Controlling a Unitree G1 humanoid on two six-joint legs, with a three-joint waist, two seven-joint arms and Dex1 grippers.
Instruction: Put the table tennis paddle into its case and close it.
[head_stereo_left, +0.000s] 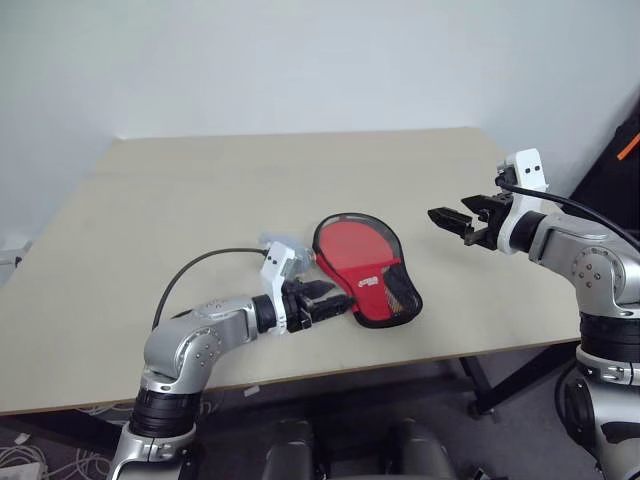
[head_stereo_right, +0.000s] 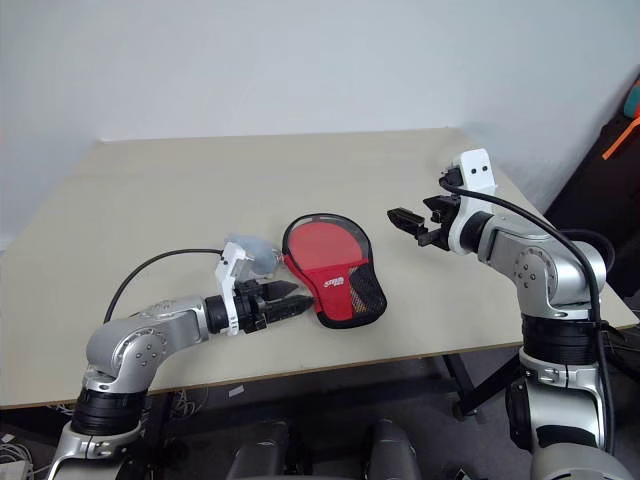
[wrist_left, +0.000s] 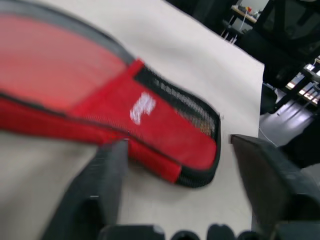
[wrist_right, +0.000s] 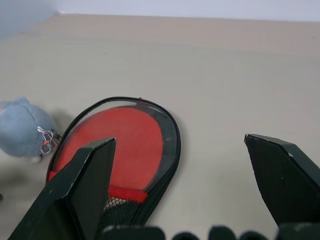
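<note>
Lying near the desk (head_stereo_left: 150, 250) front edge, the case (head_stereo_left: 365, 268) shows the paddle (wrist_right: 117, 147) through its clear panel; left gripper (head_stereo_left: 325, 298), released, sits beside its handle end and could shove it off; right gripper (head_stereo_left: 452, 221) hangs unclenched nearby.

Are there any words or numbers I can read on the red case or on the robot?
Small white logo on the red fabric of the case: it is there, but too small and blurred to read.
No other words, numbers or signs can be read on the table, the grey-blue lump or the grippers.
</note>
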